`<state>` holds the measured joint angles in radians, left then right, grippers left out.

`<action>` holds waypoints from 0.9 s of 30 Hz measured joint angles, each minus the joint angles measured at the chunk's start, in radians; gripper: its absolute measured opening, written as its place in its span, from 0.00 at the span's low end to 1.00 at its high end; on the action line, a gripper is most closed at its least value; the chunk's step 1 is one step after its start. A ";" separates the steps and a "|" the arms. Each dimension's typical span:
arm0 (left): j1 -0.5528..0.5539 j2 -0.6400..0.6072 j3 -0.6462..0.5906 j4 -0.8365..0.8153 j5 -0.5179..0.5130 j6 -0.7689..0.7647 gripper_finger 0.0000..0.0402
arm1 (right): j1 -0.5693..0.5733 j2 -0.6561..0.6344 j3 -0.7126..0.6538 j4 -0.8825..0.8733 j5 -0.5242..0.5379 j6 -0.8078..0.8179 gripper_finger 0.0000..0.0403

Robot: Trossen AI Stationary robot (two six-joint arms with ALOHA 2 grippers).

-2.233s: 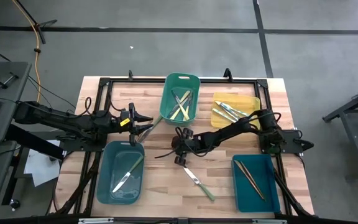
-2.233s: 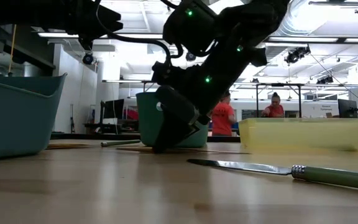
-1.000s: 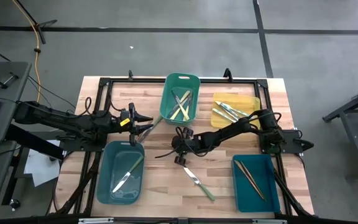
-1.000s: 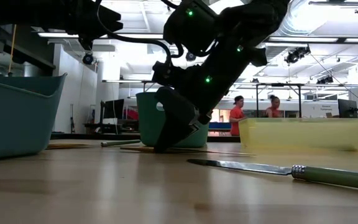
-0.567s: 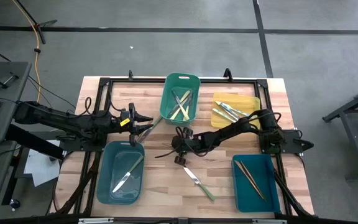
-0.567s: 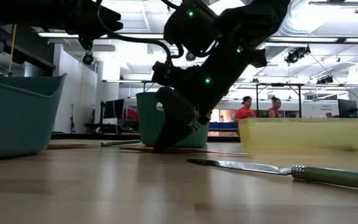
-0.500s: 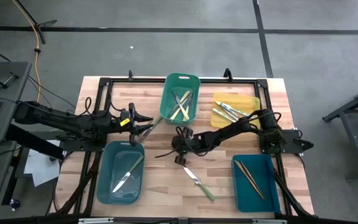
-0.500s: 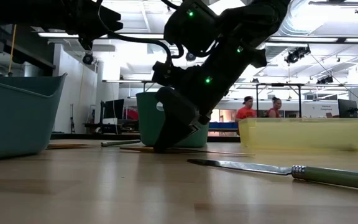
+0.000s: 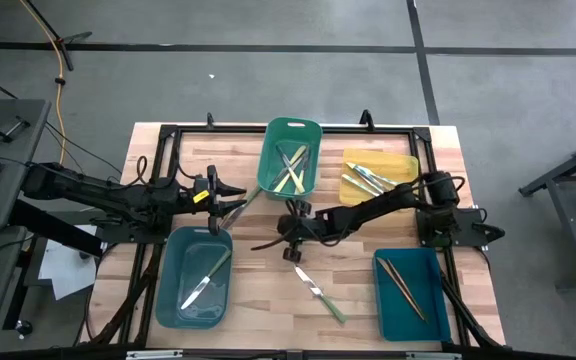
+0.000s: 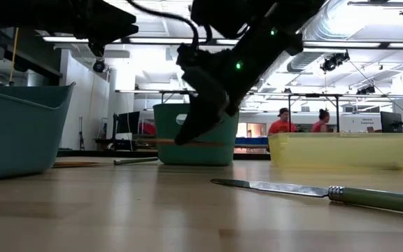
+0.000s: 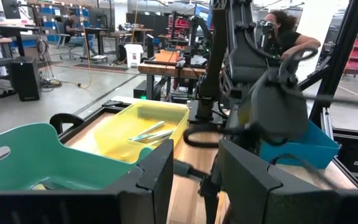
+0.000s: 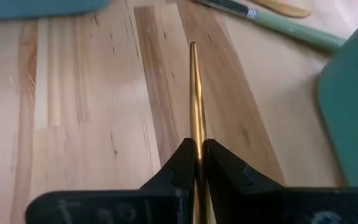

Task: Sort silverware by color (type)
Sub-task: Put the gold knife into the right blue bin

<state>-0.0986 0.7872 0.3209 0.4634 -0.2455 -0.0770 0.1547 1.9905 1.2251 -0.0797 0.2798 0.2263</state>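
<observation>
Right claw (image 12: pixel 197 163) closed on thin gold-coloured utensil (image 12: pixel 194 93), pinched between fingertips, clear of worktop (image 9: pixel 258 300). Utensil long axis runs straight ahead of claw, roughly level, free tip pointing away from claw. Green-handled knife (image 10: pixel 313 190) flat on worktop near claw. Left claw (image 9: pixel 230 208) part open, empty, beside green bin (image 9: pixel 290 157). Worktop pale wood planks. Room behind: workshop, two persons (image 10: pixel 301 120) distant.

Table (image 9: pixel 258 300) was pale wood planks, matt, visible grain. Bins (image 9: pixel 194 290) looked like smooth plastic, slightly glossy. Knife (image 10: pixel 278 187) had a shiny metal blade; rod (image 12: pixel 195 112) was polished brass-coloured metal. Gripper fingers (image 12: pixel 180 163) were matt black.
</observation>
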 joint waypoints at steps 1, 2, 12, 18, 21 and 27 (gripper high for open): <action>0.000 0.000 0.000 -0.002 0.000 0.000 0.30 | 0.000 -0.007 0.000 -0.005 0.000 -0.002 0.04; 0.000 0.000 0.000 -0.003 0.000 0.001 0.30 | 0.000 -0.016 0.001 -0.020 0.000 -0.005 0.04; 0.000 0.000 0.000 -0.004 0.000 0.000 0.30 | 0.000 -0.133 0.002 -0.261 0.001 -0.014 0.04; 0.000 0.000 0.000 -0.004 0.000 -0.001 0.30 | 0.009 -0.167 0.002 -0.381 0.002 0.036 0.04; 0.000 0.000 0.000 -0.004 0.000 -0.001 0.30 | 0.018 -0.167 0.002 -0.423 0.002 0.047 0.04; 0.000 0.000 0.000 -0.005 0.000 -0.025 0.30 | 0.025 -0.203 -0.099 -0.395 0.001 0.123 0.04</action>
<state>-0.0990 0.7872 0.3210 0.4581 -0.2451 -0.1017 0.1799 1.7871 1.1258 -0.4745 0.2806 0.3497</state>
